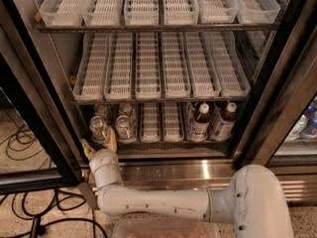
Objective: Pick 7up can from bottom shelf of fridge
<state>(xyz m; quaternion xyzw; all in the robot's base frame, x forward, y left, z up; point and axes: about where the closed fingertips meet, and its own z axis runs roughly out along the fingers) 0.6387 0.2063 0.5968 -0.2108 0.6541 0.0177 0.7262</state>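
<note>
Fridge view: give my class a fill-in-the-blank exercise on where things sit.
The 7up cans stand on the ____ shelf of the fridge. The bottles stand to the ____ of the cans. The open gripper sits just in front of the ____, not the bottles. Missing words: bottom; right; cans.

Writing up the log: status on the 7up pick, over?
Gripper low at bottom shelf left front, jaws open, empty. Front 7up can just beyond, ungrasped. Neighbour can close alongside.
</note>
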